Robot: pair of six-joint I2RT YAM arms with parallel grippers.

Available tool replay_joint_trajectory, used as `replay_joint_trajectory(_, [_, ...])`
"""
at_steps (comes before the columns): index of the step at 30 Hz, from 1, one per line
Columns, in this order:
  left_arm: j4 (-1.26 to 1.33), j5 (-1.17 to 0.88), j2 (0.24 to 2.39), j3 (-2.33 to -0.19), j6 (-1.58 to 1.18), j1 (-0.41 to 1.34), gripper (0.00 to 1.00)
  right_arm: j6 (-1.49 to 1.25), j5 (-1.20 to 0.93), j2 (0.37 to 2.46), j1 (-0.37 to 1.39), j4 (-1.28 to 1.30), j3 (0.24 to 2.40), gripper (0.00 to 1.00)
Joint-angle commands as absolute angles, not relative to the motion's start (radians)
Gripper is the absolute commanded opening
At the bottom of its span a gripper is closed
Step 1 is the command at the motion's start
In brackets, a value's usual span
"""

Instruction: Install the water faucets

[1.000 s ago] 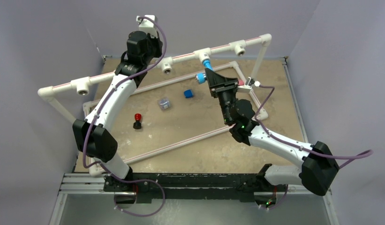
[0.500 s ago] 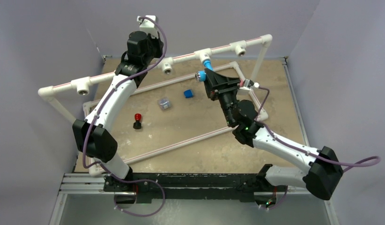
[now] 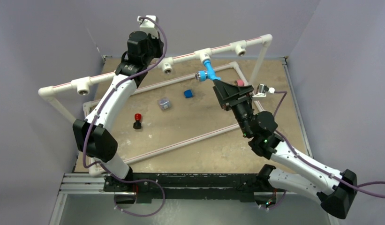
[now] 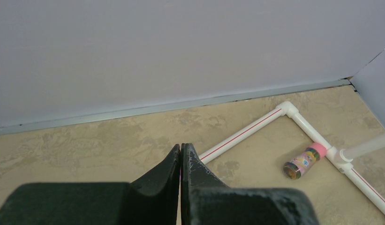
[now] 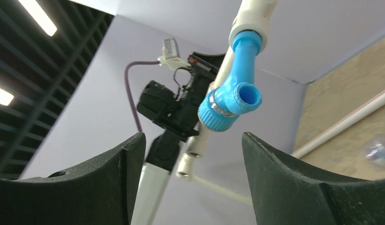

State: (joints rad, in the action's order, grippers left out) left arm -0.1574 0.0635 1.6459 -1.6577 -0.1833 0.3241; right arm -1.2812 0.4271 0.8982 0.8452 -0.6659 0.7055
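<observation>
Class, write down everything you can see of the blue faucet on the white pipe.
The faucet is light-blue, plastic-looking, bent. Its stem is plugged into a white tee and it hangs below. It has an open round mouth and a ribbed knob end with a metal ring. The open right gripper is near, not touching.

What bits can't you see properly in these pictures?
Top view: the left gripper, hidden behind its own wrist.
Right wrist view: how deep the faucet goes, hidden inside the white fitting.
Top view: the clear thing, too small to name.
Left wrist view: the bottle's label, too small.
</observation>
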Motion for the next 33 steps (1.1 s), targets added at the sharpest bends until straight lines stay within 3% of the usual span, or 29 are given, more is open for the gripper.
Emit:
replay_joint_trajectory(1, [-0.247,0.06,1.696,-1.632,-0.189,0.328,0.0,-0.989,0.423,0.836,0.842,-0.555,0.732,0.76])
replay_joint_trajectory(12, [-0.25,0.057,1.704,-1.64,-0.189,0.328,0.0,0.027,0.413,0.741,0.842,-0.414,0.844,0.77])
replay_joint_trajectory(21, [-0.25,0.063,1.703,-1.64,-0.184,0.328,0.0,0.831,0.251,0.836,0.843,-0.223,0.966,0.8])
replay_joint_trajectory(26, [-0.25,0.064,1.704,-1.64,-0.182,0.328,0.0,1.088,0.235,0.895,0.844,-0.27,0.964,0.82])
replay_joint_trajectory(33, [-0.248,0.067,1.706,-1.638,-0.178,0.328,0.0,1.244,0.204,1.006,0.848,-0.352,1.006,0.82])
